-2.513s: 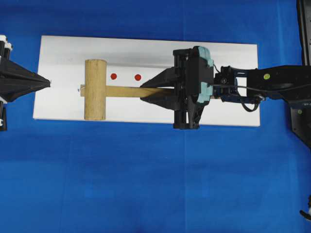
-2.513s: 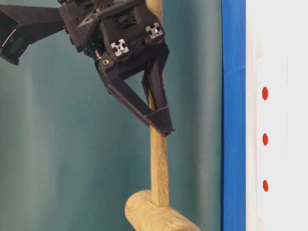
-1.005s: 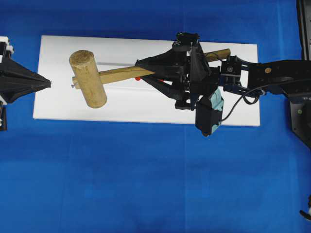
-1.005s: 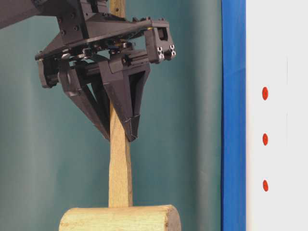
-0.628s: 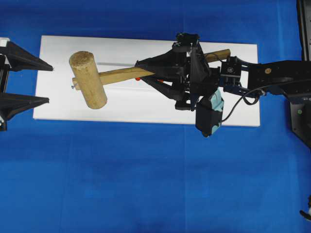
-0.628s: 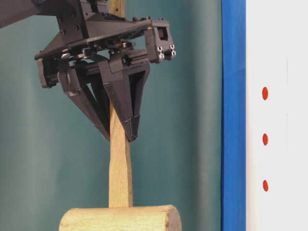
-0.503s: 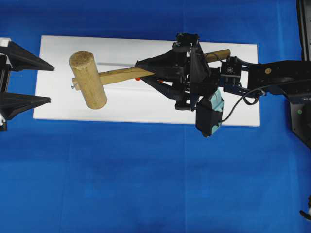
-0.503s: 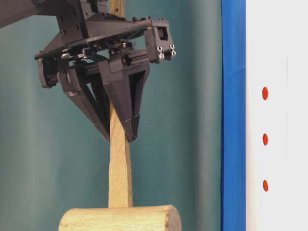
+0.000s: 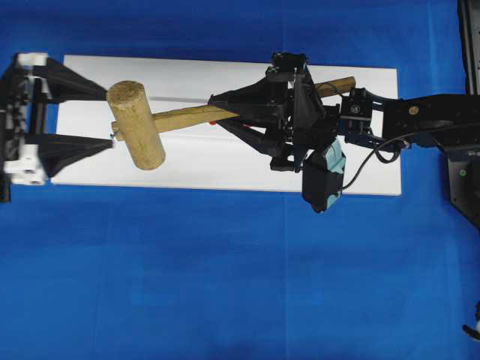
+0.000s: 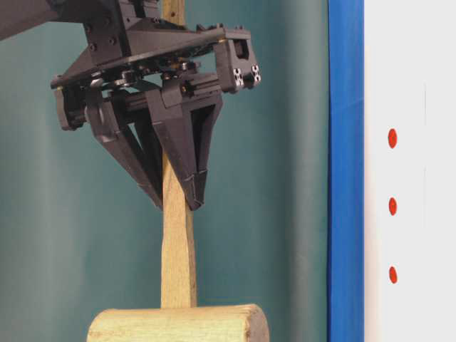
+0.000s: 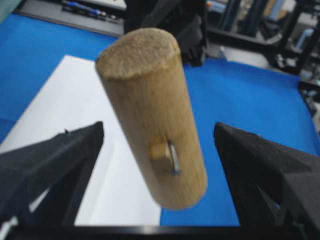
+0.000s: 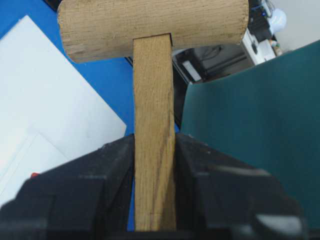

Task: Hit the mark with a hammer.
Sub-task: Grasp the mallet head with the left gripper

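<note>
On my left, the left gripper [image 9: 101,116] now has its jaws spread wide and has come in over the end of the white board [image 9: 225,169]; a second ago it sat back at the edge, pressed to a point. From its wrist camera the two fingers [image 11: 50,160] stand either side of the hammer [image 9: 139,124] head with clear air between them, touching nothing. I read that as a move to steady or take the head, so the strike is on hold for now.

Moving right, the hammer hangs raised off the board, head tilted, its flat handle running back to the right gripper [image 9: 225,112], which pinches the handle partway along, unchanged over the last second. Two and a half seconds back the head was held up above the board with red marks beside it; now I think one red mark [image 9: 215,121] just peeks from under the handle, though it is mostly hidden
</note>
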